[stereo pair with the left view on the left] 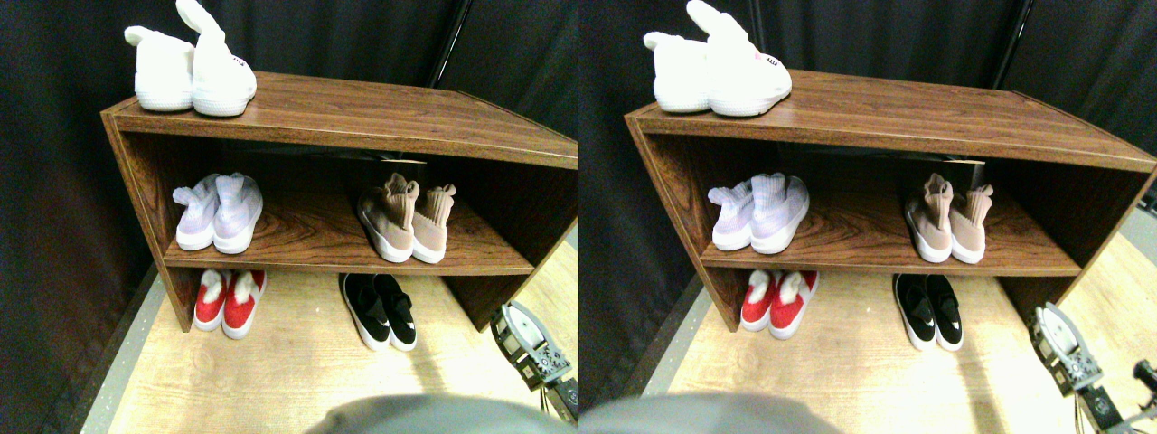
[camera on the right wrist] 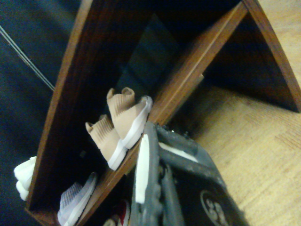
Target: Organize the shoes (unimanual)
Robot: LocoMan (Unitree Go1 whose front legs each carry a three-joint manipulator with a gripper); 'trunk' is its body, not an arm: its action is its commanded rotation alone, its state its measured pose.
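I take the wooden shoe rack (stereo pair with the left view on the left: 343, 113) as my landmark; the tan knit sneakers (stereo pair with the left view on the left: 407, 221) stand as a pair on its middle shelf, toward the right end, heels outward and touching each other, while the black slip-ons (stereo pair with the left view on the left: 381, 310) sit side by side on the floor directly beneath that shelf, just below the tan pair; my right hand (stereo pair with the left view on the left: 529, 348) hangs low beside the rack's right-hand wall, apart from every shoe, and I cannot tell from either view whether it is released or clenched, though nothing is visibly carried in it; I judge both kinds of shoe to be light and soft in the upper, with stiffer white rubber soles; the tan ones have a tall ribbed sock collar that would crumple under a pinch, so I would take them at the heel where collar meets sole, or across the sole edge; the black ones are low and flat, so the heel rim looks the safest hold, and they may slide on the smooth floor if nudged; counted: two tan sneakers, two black slip-ons, two lavender knit sneakers (stereo pair with the left view on the left: 220, 212) at the shelf's left end, two red slippers (stereo pair with the left view on the left: 230, 301) on the floor under them, two white bunny-ear slippers (stereo pair with the left view on the left: 192, 68) on top of the rack at its left end.
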